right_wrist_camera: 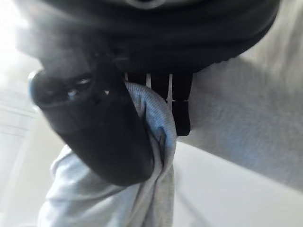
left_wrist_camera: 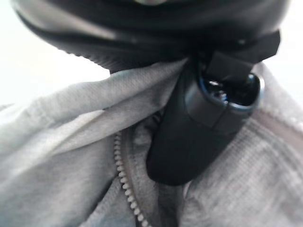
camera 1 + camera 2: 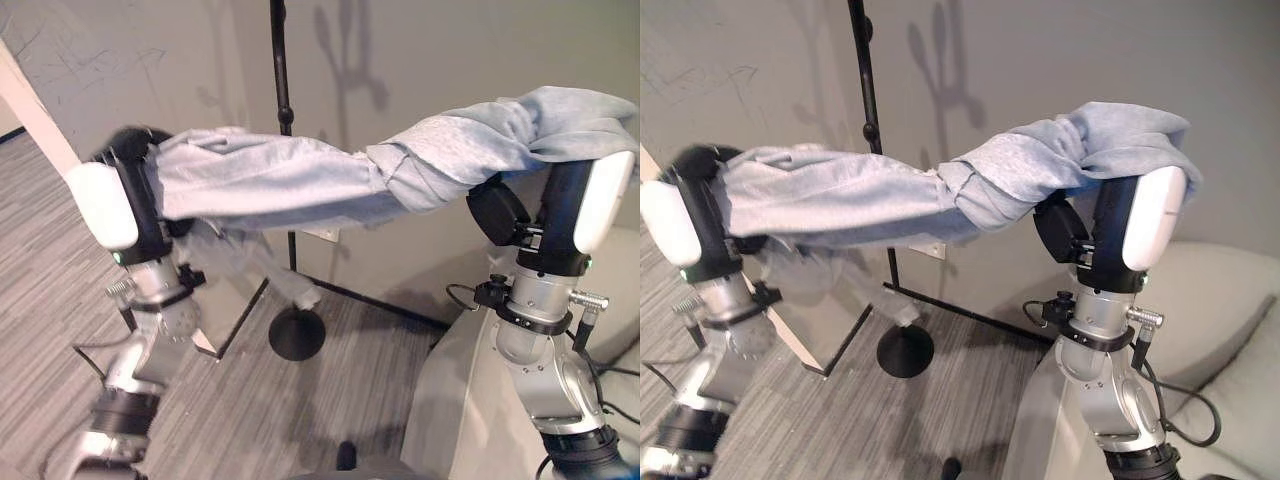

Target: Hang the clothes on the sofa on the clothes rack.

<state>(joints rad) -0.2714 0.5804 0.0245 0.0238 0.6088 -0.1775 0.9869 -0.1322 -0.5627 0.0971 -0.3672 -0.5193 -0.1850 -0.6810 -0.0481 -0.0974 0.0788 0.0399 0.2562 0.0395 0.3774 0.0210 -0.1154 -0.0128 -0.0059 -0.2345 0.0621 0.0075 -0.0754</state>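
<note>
- Left wrist view: left robot hand [image 2: 189, 142] has its thumb pressed into a grey zip-up garment [image 2: 61, 156], pinching the cloth by the zipper
- right robot hand [image 1: 104, 137] clamps a fold of the same garment between thumb and fingers [image 1: 181, 109]
- garment is stretched in the air between both raised hands, in front of the wall
- black clothes rack [image 3: 283, 100] pole and round base stand behind it, near the wall
</note>
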